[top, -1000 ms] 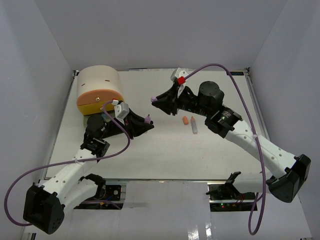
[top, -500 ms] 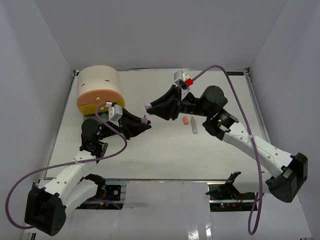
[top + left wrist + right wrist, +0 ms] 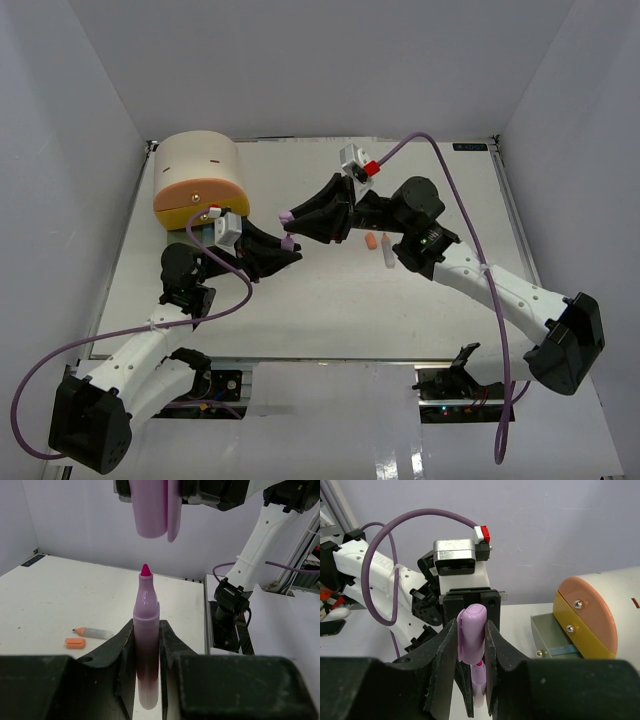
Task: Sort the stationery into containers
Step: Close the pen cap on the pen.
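Table (image 3: 330, 300): white; carries the cabinet at its far left and loose stationery right of centre.
Cabinet (image 3: 195, 160): beige half-cylinder; peach-orange drawer (image 3: 585, 612) on top, yellow drawer (image 3: 561, 627) under it, grey-green drawer (image 3: 544, 632) lowest and standing out further.
Left gripper (image 3: 146, 640): clamped on the marker, raised over mid-table.
Right gripper (image 3: 471, 629): clamped on the cap, facing the left one.
Marker (image 3: 146, 605): purple, uncapped, pink tip pointing at the cap.
Cap (image 3: 150, 507): purple, in line with the tip, near but apart.
Pen (image 3: 388, 252): white, orange-tipped, lying on the table.
Pen's cap: orange, just beside the pen.
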Controlling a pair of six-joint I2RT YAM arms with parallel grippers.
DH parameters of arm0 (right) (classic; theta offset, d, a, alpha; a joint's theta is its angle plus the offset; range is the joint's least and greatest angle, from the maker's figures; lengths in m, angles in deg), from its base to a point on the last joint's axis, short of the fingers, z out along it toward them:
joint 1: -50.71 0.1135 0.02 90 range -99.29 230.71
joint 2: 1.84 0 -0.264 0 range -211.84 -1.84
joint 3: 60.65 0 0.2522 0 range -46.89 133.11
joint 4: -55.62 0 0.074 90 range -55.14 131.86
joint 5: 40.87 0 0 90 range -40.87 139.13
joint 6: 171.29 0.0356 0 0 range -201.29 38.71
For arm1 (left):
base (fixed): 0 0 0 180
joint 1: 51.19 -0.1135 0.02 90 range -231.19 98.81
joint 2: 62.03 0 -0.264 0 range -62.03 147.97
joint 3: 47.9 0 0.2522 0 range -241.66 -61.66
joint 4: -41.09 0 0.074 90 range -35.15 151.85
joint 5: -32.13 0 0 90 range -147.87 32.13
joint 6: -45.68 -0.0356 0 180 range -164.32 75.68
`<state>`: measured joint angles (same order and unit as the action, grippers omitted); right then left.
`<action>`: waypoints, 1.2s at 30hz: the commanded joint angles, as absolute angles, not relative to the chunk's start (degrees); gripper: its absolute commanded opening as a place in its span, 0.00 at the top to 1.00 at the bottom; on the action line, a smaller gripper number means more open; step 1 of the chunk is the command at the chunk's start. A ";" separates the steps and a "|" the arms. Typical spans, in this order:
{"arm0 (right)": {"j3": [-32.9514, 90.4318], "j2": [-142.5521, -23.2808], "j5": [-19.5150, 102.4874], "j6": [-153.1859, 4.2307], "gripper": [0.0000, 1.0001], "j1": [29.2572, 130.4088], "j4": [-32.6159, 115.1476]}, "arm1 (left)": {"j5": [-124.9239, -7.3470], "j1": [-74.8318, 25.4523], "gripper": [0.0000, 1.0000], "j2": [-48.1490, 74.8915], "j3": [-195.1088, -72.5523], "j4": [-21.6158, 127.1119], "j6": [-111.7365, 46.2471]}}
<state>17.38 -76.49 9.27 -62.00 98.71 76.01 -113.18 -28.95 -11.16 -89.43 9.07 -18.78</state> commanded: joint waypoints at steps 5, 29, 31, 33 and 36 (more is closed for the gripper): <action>17.27 -77.95 9.05 -61.52 0.85 99.92 82.20 | -113.86 -29.39 0.94 -12.20 -89.00 5.81 -18.13; 12.17 -79.97 10.28 -58.79 0.78 101.94 91.08 | -113.95 -30.36 0.94 -12.46 -87.15 -0.69 -15.67; 11.82 -80.41 10.37 -58.88 0.77 101.95 91.60 | -113.86 -30.45 0.94 -12.64 -86.98 -1.04 -15.50; 11.47 -80.67 10.28 -58.79 0.75 101.95 92.39 | -113.69 -30.45 0.94 -12.90 -86.62 -1.57 -15.32; 10.94 -80.76 10.19 -58.53 0.73 102.12 93.28 | -113.42 -30.45 0.94 -12.90 -86.27 -2.45 -14.97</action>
<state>11.52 -80.71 10.17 -58.94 101.58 88.95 -113.62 -30.09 -11.67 -86.59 0.55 -15.53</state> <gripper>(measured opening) 0.299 0.287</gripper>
